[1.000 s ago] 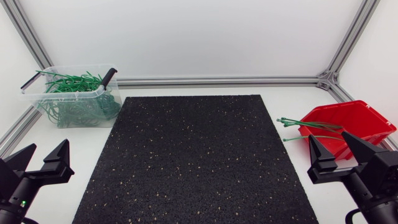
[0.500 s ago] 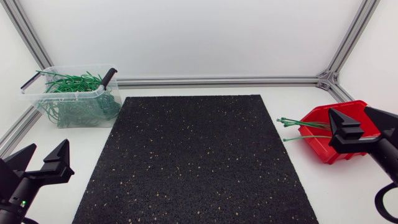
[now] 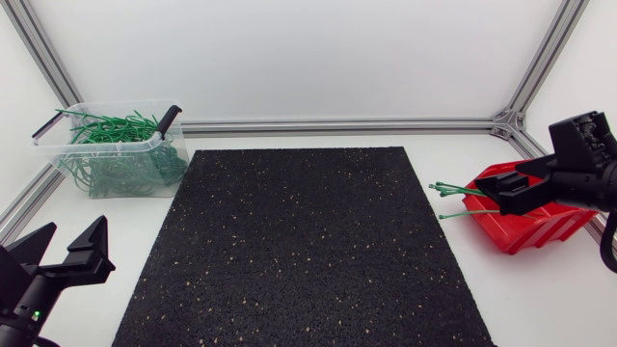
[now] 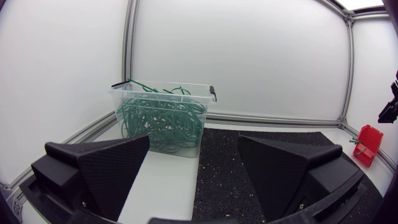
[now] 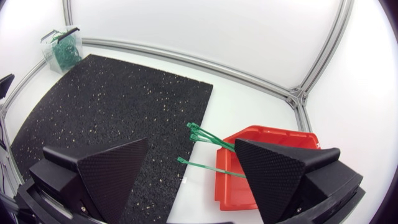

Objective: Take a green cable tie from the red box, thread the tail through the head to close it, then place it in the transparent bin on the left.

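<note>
Right arm (image 3: 588,154) has swung up from the lower right corner of the head view to the right edge and now sits over the red box (image 3: 540,226). Left arm (image 3: 29,289) has not moved and stays in the lower left corner.

Right jaws: wide open, holding nothing and touching nothing. In the right wrist view the red box lies under and ahead of one finger, and the gap between the fingers shows the bare surface and the mat edge.

Green cable ties (image 3: 463,190): at least 3, still loose. Their tails are in the red box and their heads poke out over its rim toward the black mat (image 3: 308,251), at mid-right of the head view. None is gripped.

Left jaws: wide open, empty, over the white surface (image 3: 96,222) just beside the mat. In the left wrist view the transparent bin shows ahead, between the fingers.

Transparent bin (image 3: 96,145): upper left of the head view, on the surface off the mat's corner, with a tangle of closed green ties (image 3: 120,169) inside.
</note>
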